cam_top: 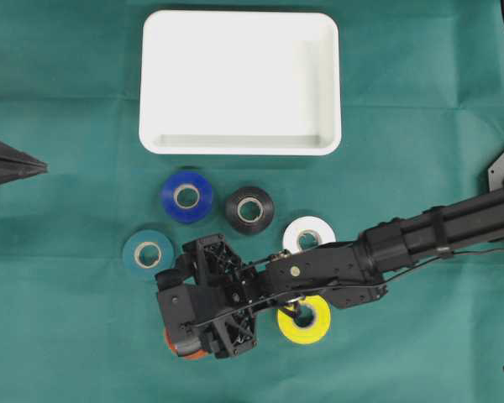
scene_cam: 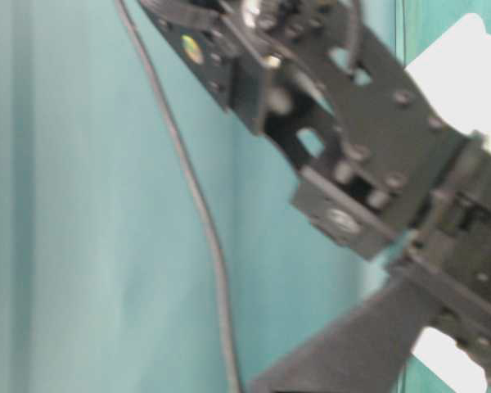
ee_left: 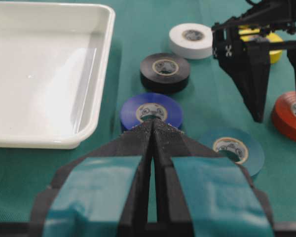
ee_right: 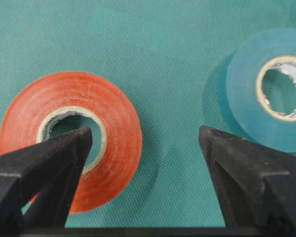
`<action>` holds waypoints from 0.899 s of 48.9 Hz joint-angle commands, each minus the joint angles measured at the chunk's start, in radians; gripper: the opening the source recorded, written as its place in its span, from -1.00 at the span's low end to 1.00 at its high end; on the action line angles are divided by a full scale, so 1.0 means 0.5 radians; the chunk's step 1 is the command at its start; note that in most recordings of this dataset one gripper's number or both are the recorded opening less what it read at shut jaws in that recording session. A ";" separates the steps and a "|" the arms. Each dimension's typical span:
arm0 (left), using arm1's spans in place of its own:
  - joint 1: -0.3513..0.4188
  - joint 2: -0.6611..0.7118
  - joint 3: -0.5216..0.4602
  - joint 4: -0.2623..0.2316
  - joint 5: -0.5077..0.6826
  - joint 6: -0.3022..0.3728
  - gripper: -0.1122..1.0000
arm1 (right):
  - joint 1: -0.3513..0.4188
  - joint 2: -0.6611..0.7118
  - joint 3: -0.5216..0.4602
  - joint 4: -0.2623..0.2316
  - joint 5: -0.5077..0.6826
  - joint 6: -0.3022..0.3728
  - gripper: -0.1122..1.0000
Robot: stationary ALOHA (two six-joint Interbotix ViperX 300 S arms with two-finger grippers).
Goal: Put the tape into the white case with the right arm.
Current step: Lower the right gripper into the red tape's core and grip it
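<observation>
**Approaching the First Roll: Task Status and Clearances**

Approaching is the current step, judged from the frames: the white case [cam_top: 239, 81] holds nothing, and no roll has been lifted. All six tape rolls lie flat on the desk [cam_top: 67, 336], which is covered in green cloth.

**Tool state**
- The right tool [ee_right: 145, 148] is released, jaws spread wide and holding nothing. In the right wrist view one finger sits over the core hole of the orange tape [ee_right: 71, 140]; the other stands over bare cloth between that roll and the teal tape [ee_right: 271, 89]. Contact with the orange roll cannot be confirmed.
- The left tool [ee_left: 153, 131] is clenched on nothing, fingers pressed together, parked at 9 o'clock on the desk edge in the overhead view.

**Remaining work**
Closing on a roll, lifting, carrying it toward 12 o'clock and releasing it inside the case are all outstanding.

**Edges and free room**
- The case has a raised rim; a carried roll must clear it before lowering.
- The blue tape [cam_top: 186, 196], black tape [cam_top: 250, 209] and white tape [cam_top: 308, 235] lie between the right tool and the case, near its 6 o'clock rim.
- The yellow tape [cam_top: 304, 320] lies under the right arm [cam_top: 437, 231].
- The teal roll is near the outer finger, leaving limited side room.
- Open cloth lies at 3 o'clock and 9 o'clock of the case.
</observation>
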 commanded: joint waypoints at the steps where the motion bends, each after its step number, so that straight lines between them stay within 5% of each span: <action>1: 0.003 0.012 -0.021 -0.003 -0.009 0.000 -0.79 | 0.006 -0.018 -0.071 0.000 0.003 0.009 0.41; 22: 0.003 0.012 -0.018 -0.003 -0.009 0.000 -0.79 | 0.000 0.012 -0.098 0.000 0.025 0.015 0.33; 34: 0.003 0.015 -0.015 -0.003 -0.009 0.000 -0.79 | 0.006 0.006 -0.114 -0.009 0.058 0.009 -0.66; 44: 0.003 0.012 -0.015 -0.003 -0.009 0.000 -0.79 | 0.015 -0.031 -0.114 -0.009 0.064 0.015 -0.78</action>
